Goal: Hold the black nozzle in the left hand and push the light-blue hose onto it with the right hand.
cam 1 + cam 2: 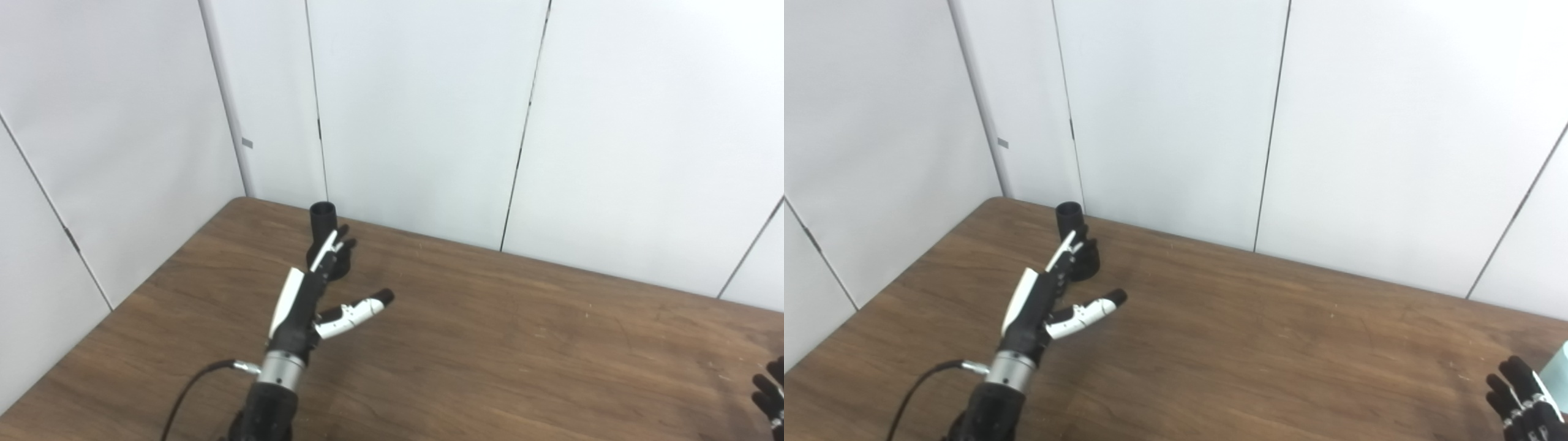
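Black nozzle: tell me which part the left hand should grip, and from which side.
Grip the black nozzle around its narrow upright tube, below the open top. Come from the near side, where the open left hand already reaches. The wider base sits on the table.

Twin head views down on table (490, 343)

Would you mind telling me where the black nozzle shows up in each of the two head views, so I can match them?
Left eye view: the nozzle stands upright left of centre, near the table's far left corner, just behind the left hand's fingertips.
Right eye view: the nozzle sits further left in the picture, again just behind those fingertips.
Shared landmark: the table's far left corner, where the wall panels meet.
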`<state>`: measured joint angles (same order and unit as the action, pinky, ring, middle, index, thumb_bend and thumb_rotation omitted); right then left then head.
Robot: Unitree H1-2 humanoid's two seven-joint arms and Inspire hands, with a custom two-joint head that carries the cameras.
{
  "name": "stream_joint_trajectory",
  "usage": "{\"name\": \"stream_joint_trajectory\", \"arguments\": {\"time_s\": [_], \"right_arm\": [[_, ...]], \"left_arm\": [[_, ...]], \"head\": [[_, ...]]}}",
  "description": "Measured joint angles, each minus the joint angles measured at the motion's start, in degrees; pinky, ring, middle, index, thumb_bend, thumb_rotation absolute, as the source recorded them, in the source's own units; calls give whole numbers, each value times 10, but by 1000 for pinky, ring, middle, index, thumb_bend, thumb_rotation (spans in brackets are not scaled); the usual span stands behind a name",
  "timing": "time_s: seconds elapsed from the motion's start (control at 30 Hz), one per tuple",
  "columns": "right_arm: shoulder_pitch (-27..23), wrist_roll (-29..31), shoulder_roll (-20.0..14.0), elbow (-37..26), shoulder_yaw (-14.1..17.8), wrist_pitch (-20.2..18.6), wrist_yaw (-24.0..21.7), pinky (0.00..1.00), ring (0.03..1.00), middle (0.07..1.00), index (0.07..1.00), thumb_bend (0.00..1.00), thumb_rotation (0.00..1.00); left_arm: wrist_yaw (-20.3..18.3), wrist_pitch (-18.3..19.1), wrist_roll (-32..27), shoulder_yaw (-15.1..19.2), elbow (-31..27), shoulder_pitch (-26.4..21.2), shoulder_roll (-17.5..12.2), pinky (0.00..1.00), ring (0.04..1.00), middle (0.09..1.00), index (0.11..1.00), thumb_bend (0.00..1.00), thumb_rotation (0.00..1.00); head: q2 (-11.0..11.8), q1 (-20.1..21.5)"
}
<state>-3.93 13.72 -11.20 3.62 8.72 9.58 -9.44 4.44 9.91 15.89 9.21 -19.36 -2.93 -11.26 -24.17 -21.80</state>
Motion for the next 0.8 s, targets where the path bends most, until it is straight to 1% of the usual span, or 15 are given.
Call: {"name": "stream_joint_trajectory", "arguments": {"time_s": [0.13, 0.27, 0.43, 0.53, 0.6, 0.73, 0.8], "right_arm": [[0, 0, 0, 1, 0, 1, 0, 908, 906, 928, 910, 572, 1000], [-1, 0, 0, 4, 0, 1, -1, 908, 909, 930, 912, 576, 1000], [-1, 1, 0, 4, 0, 1, -1, 912, 908, 932, 915, 586, 1000], [-1, 1, 0, 4, 0, 1, -1, 912, 907, 934, 916, 609, 1000], [-1, 0, 0, 4, 0, 2, -1, 904, 900, 929, 918, 626, 1000], [-2, -5, 0, 6, 0, 9, 0, 900, 896, 926, 920, 635, 1000], [-3, -8, 0, 8, 0, 14, 0, 900, 896, 925, 921, 638, 1000]], "left_arm": [[3, 11, 18, 19, 7, -9, -20, 959, 920, 903, 910, 749, 352], [6, 30, 29, 43, 10, -19, -45, 966, 917, 902, 908, 754, 351], [12, 39, 35, 63, 11, -33, -58, 971, 922, 904, 906, 782, 335], [12, 47, 35, 65, 21, -47, -70, 974, 939, 907, 909, 788, 341], [11, 52, 36, 65, 32, -54, -79, 986, 969, 924, 920, 799, 341], [6, 59, 39, 63, 65, -64, -96, 983, 986, 948, 933, 827, 342], [0, 65, 48, 55, 90, -71, -110, 989, 994, 958, 940, 845, 347]], "head": [[-3, 1], [-4, 1], [-5, 1], [-8, 0], [-10, 1], [-12, 1], [-12, 1]]}}
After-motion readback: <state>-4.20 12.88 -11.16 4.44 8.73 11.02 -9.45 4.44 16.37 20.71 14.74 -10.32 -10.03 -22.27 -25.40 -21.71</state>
